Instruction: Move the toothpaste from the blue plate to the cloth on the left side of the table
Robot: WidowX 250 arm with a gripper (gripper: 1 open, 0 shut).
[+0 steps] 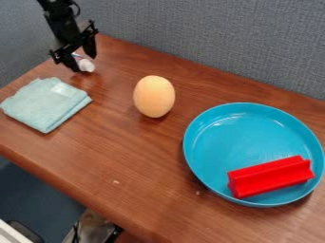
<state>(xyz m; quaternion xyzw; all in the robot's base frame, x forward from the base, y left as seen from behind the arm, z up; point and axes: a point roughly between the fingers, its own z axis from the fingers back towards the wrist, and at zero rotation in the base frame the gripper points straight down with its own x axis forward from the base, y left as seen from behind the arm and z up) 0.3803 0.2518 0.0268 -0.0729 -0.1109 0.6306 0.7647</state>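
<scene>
The toothpaste [84, 65], a small white tube, is at the tips of my black gripper [76, 58] at the table's [127, 142] far left corner. It sits low, at or just above the wood. It is beyond the far right corner of the folded teal cloth [45, 102], over bare wood and not over the cloth. The dark fingers stand around the tube's top, and I cannot make out whether they still clamp it. The blue plate [241, 133] lies at the right front, far from the gripper.
An orange egg shape [154, 96] stands mid-table between the cloth and the plate. A red rectangular block [271, 177] lies in the plate's near right part. A grey wall runs behind the table's back edge, close to the gripper.
</scene>
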